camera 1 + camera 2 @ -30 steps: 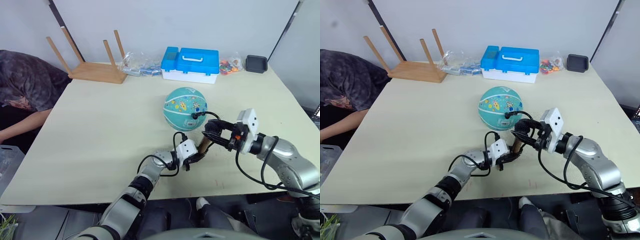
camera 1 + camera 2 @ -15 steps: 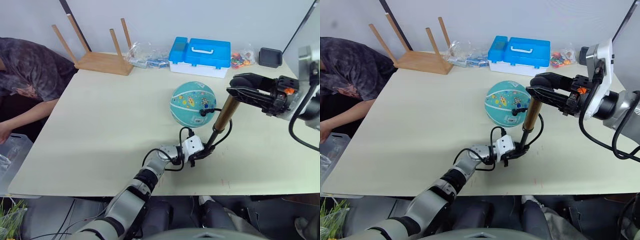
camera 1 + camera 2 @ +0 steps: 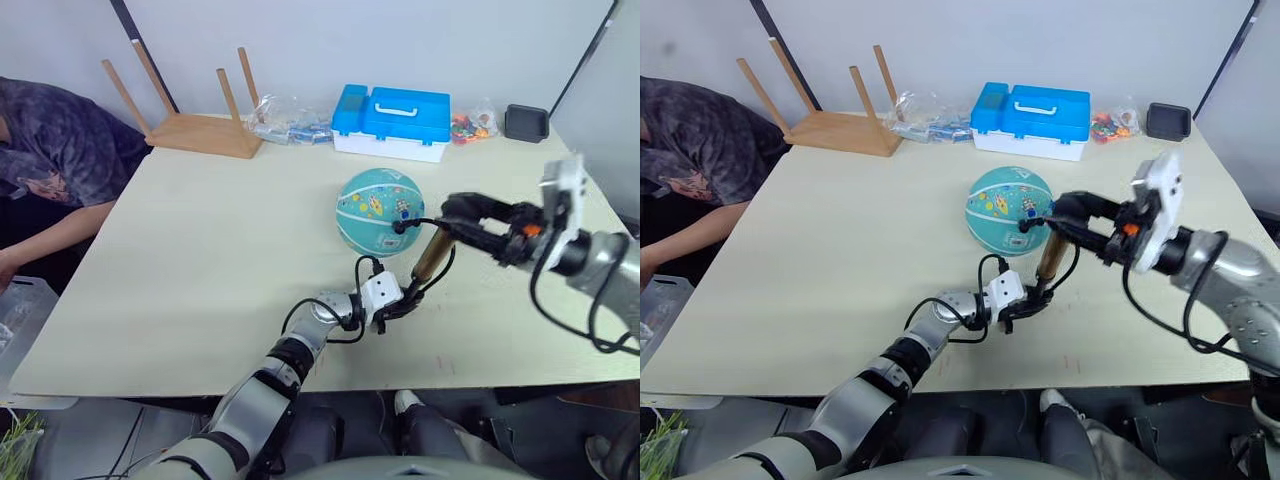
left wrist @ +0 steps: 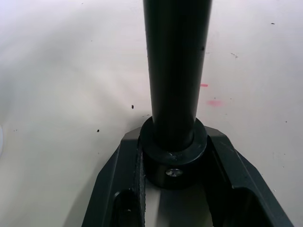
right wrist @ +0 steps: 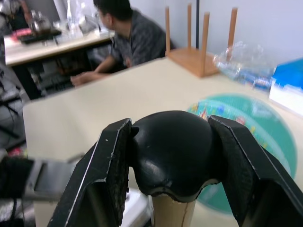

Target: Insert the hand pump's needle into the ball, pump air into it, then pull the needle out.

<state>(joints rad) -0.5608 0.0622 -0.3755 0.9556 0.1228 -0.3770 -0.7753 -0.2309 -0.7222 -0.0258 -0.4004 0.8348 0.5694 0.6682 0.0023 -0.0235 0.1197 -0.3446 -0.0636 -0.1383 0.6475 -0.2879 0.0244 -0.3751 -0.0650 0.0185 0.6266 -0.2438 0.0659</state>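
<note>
Robot lab or test room suggested, plain pale table (image 3: 180, 250) set against bare grey walls, blue plastic case (image 3: 392, 122) and bagged small parts (image 3: 285, 118) kept at the far edge, upturned wooden stool (image 3: 195, 125), seated person (image 3: 55, 165) alongside, cluttered workbench (image 5: 42, 45) seen behind.

The ball (image 3: 377, 211) is teal with white seams and colourful prints, the hand pump (image 3: 432, 256) bronze-gold with black ends.

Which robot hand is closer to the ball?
The right. The right gripper grips the pump by its handle, just beside the ball. The left gripper holds the pump's base on the table, farther toward the robot.
</note>
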